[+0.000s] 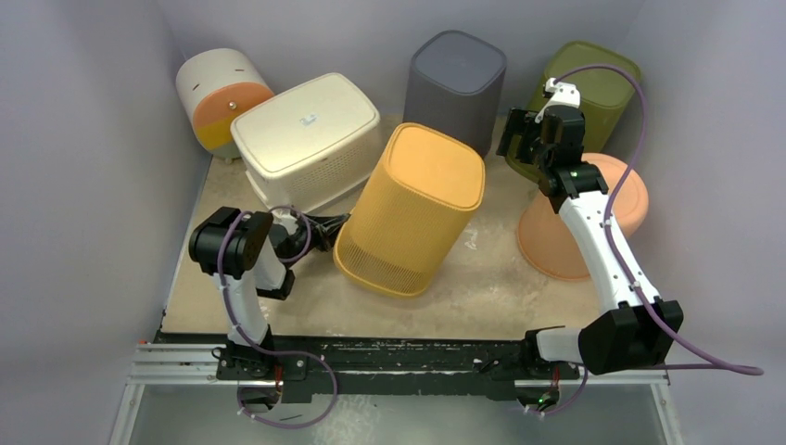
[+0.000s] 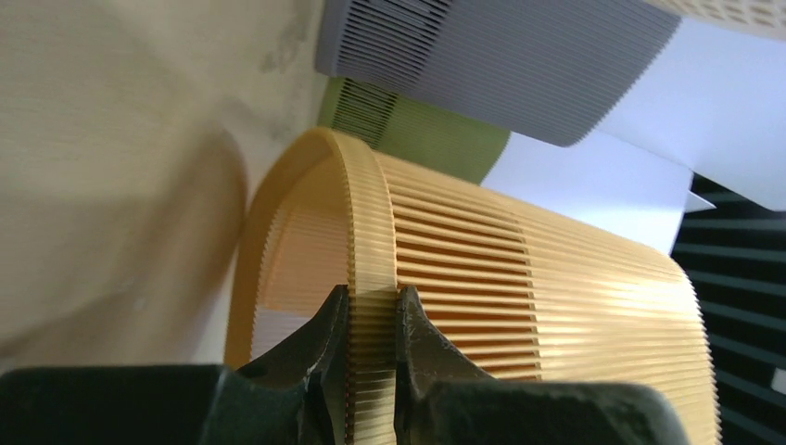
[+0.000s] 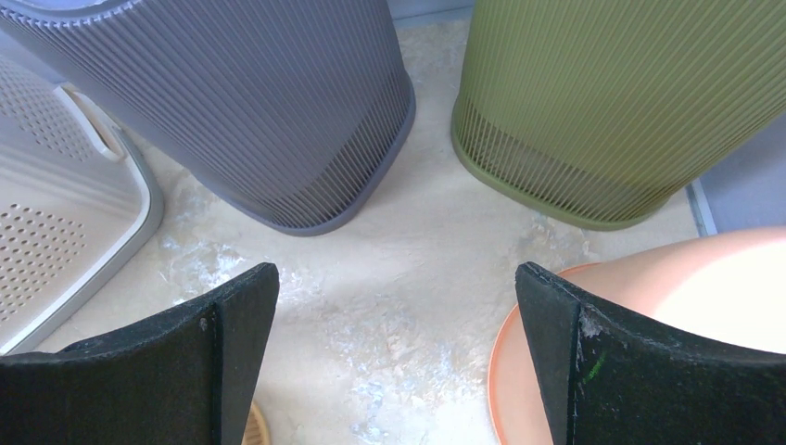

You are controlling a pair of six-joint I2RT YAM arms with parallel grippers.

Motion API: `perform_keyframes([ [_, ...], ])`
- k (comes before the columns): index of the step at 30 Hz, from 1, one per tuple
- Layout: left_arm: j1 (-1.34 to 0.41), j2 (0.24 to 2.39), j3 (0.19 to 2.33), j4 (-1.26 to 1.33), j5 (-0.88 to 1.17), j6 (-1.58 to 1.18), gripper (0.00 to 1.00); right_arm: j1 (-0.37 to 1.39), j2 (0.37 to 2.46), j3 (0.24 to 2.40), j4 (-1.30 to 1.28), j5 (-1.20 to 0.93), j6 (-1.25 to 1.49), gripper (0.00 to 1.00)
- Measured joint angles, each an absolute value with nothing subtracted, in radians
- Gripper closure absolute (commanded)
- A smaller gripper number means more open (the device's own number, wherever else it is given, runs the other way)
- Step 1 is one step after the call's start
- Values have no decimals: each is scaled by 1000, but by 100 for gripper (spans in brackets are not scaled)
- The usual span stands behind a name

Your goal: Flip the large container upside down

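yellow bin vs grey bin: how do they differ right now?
Colour: the yellow bin is orange-yellow, the grey bin dark grey. Pose: the yellow bin is tilted, the grey bin stands flat, closed end up. Grip: the left gripper is shut on the yellow bin's rim; no gripper holds the grey bin. Both have fine vertical slats.

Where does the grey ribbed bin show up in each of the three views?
Top external: grey bin at the back, centre.
Left wrist: along the top edge, above the yellow container.
Right wrist: upper left.
Shared landmark: the green bin beside it, seen in all three.
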State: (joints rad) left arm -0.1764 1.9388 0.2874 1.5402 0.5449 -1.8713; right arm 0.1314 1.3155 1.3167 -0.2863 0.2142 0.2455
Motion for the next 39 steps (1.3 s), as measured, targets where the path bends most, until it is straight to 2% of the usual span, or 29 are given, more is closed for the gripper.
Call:
perform_keyframes([
  [3, -151, 1968, 276, 1539, 566, -1843, 96, 131, 1316, 1317, -286, 215, 244, 0],
  [9, -125, 1982, 264, 1538, 607, -1779, 82, 131, 1316, 1317, -287, 213, 243, 0],
  [17, -111, 1910, 264, 1417, 621, -1581, 74, 131, 1316, 1311, -287, 209, 244, 0],
  [24, -101, 1694, 338, 917, 629, -1282, 64, 131, 1316, 1306, -289, 195, 244, 0],
  [29, -80, 1609, 430, 554, 620, -1074, 53, 131, 1316, 1300, -291, 189, 244, 0],
  [35, -72, 1513, 587, 97, 507, -819, 50, 131, 1315, 1300, -294, 183, 244, 0],
  [39, -62, 1430, 678, -94, 410, -699, 49, 131, 1315, 1300, -294, 183, 233, 0],
])
